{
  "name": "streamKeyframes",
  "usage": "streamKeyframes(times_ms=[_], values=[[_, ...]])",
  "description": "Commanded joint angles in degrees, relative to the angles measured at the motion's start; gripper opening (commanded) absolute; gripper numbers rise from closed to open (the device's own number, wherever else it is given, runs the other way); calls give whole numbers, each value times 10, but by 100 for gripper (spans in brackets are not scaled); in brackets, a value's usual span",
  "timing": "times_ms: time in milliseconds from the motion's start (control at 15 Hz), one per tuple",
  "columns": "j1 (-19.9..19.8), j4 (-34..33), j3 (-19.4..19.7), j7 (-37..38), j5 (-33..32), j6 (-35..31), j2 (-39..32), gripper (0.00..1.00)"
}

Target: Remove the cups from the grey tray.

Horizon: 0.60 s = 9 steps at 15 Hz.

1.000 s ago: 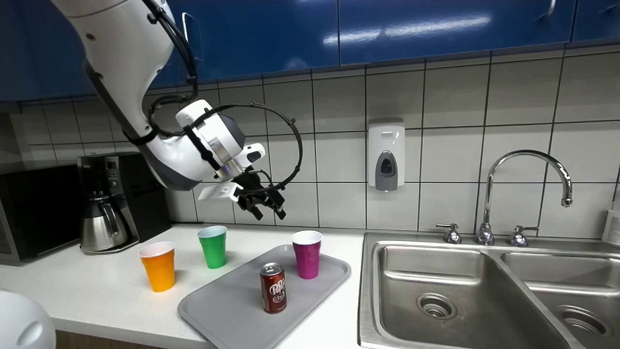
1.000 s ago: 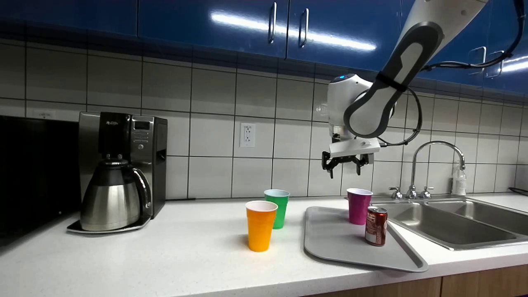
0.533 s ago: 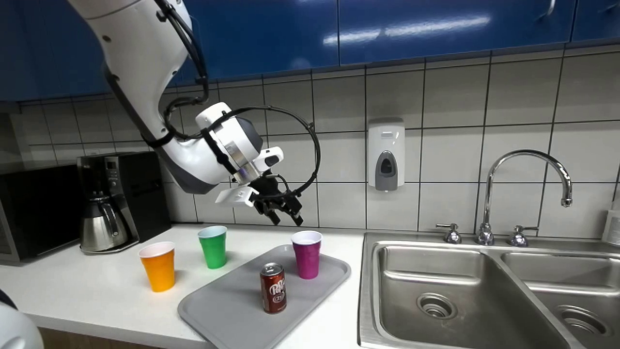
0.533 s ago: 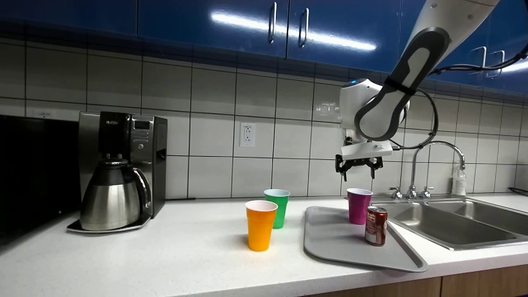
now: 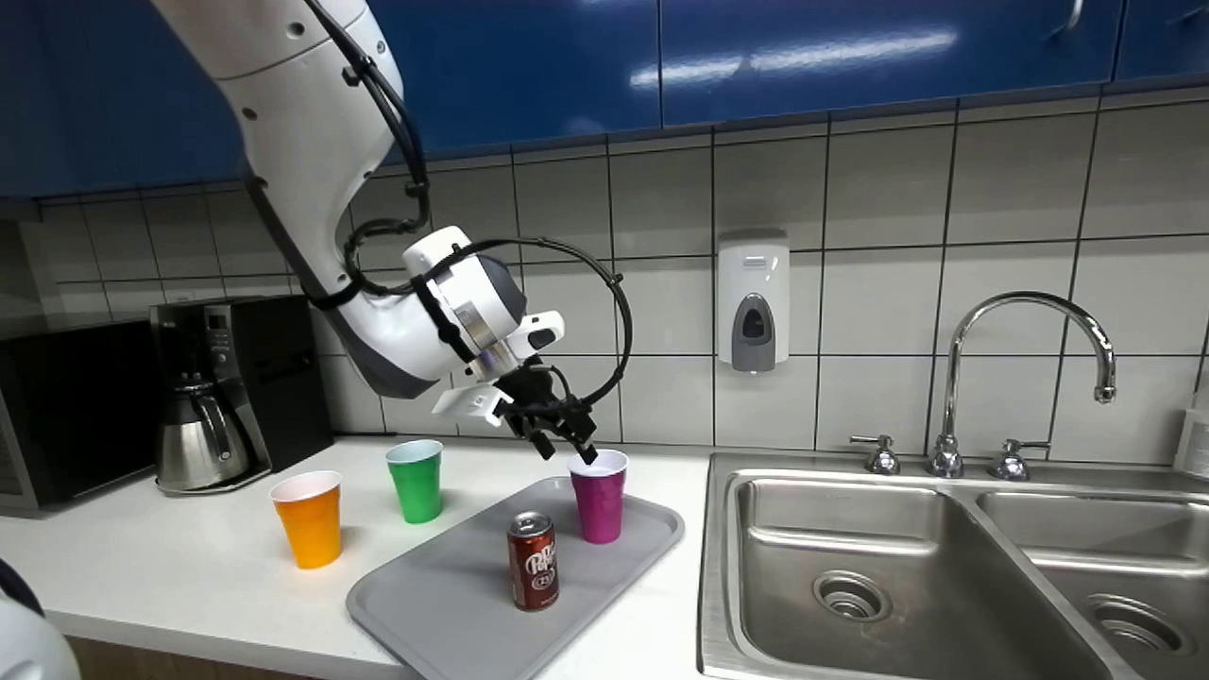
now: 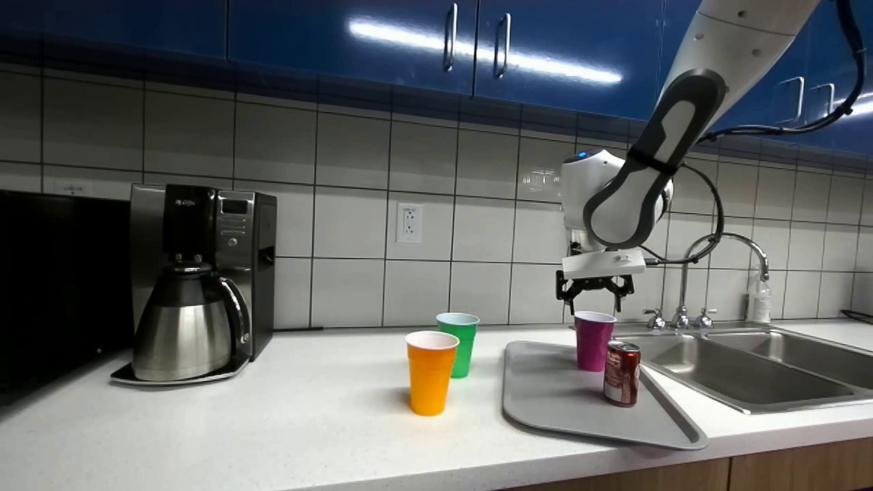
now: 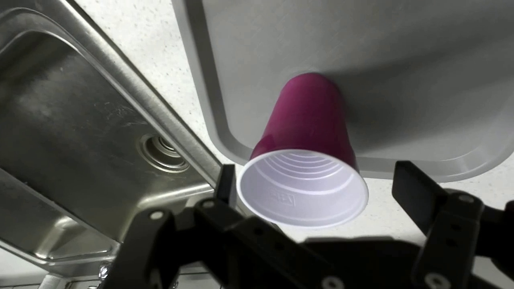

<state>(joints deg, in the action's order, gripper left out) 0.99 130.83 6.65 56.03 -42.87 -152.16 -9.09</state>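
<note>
The magenta cup (image 5: 600, 507) stands upright on the grey tray (image 5: 444, 604); both also show in an exterior view, cup (image 6: 593, 346) and tray (image 6: 552, 402). The orange cup (image 5: 312, 529) and green cup (image 5: 417, 486) stand upright on the counter beside the tray. My gripper (image 5: 567, 453) is open and empty, just above the magenta cup's rim; it also shows in an exterior view (image 6: 595, 310). In the wrist view the magenta cup (image 7: 307, 116) has its white rim between the open fingers (image 7: 314, 178), closer to the left finger. The orange and green cups are out of the wrist view.
A red-brown drink can (image 5: 534, 562) stands on the tray near the magenta cup. The steel sink (image 5: 850, 529) and its faucet (image 5: 954, 378) are beside the tray. A coffee maker (image 6: 204, 273) stands on the far side. Blue cabinets (image 6: 341, 41) hang above.
My gripper has moved sideways toward the magenta cup, then down until its fingertips are near the rim. It stays open. The cups, can and tray have not moved.
</note>
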Motion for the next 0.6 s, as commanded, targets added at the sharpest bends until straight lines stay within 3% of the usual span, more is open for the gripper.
streamKeyframes(times_ms=[0,533], values=[[3,-44,0,6,23,-1,-32,100],[21,-101,11,9,40,2,-85,100]])
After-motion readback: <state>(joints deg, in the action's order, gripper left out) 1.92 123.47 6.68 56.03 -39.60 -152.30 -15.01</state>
